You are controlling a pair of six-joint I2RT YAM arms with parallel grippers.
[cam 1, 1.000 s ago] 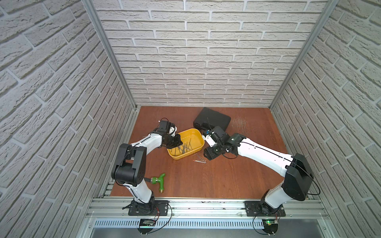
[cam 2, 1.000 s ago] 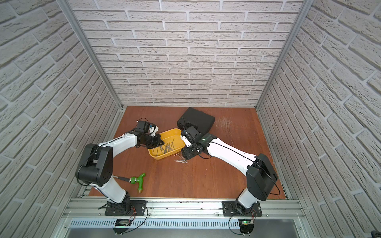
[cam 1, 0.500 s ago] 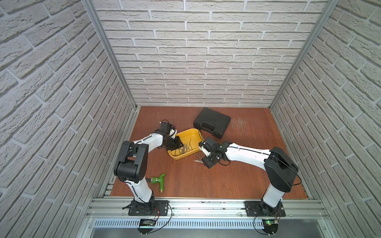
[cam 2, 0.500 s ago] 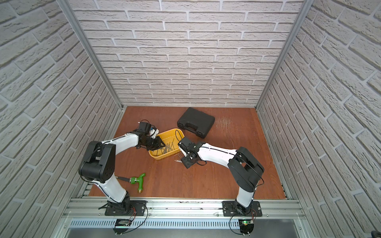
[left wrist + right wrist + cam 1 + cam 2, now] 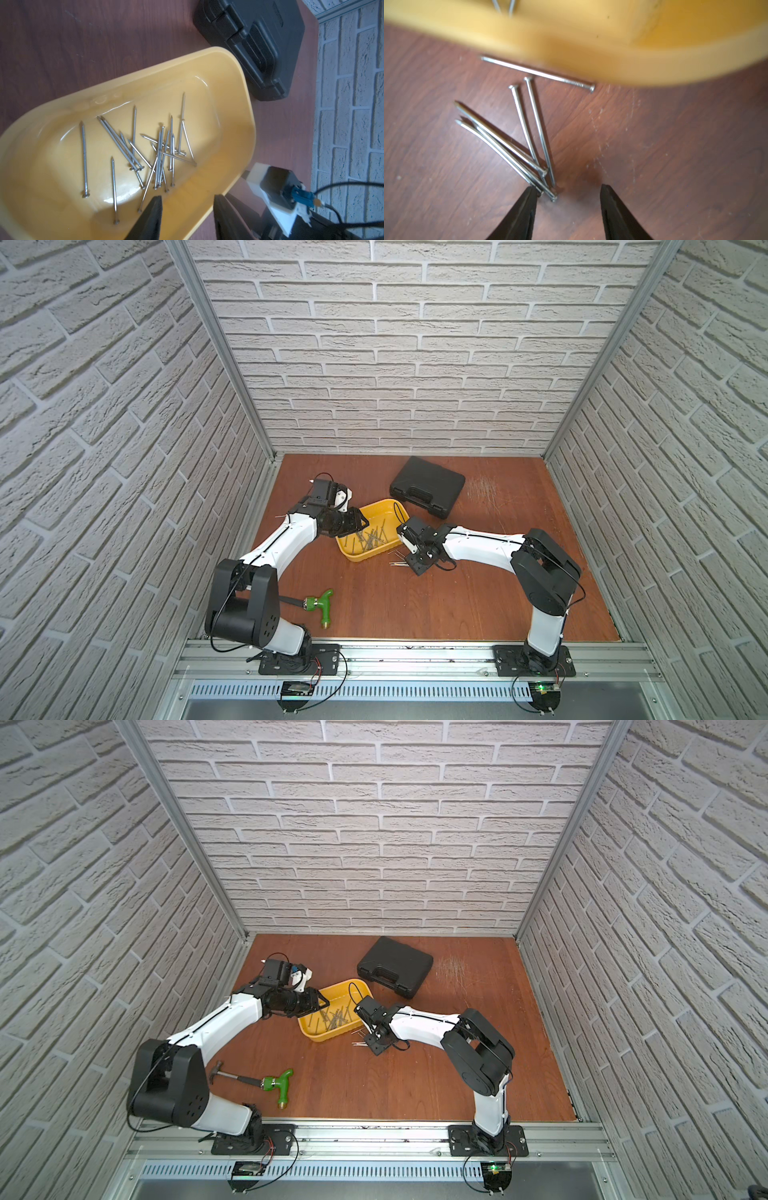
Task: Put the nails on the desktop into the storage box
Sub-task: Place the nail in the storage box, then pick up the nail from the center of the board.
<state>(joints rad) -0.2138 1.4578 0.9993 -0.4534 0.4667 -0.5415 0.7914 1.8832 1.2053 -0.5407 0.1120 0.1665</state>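
Observation:
The yellow storage box sits on the reddish desktop with several nails lying inside. Several more nails lie on the board just beyond its front right side. My left gripper is open over the box's left rim, one finger above the inside and one outside, holding nothing. My right gripper is open low over the board. The loose nails' heads lie right beside one fingertip.
A black moulded case lies behind the box to the right. A green-handled hammer lies at the front left beside the left arm's base. Brick-patterned walls close off three sides.
My left gripper has gone from shut to open over the box. My right gripper has come forward and down from the box's right side to the loose nails, its jaws narrowing a little.

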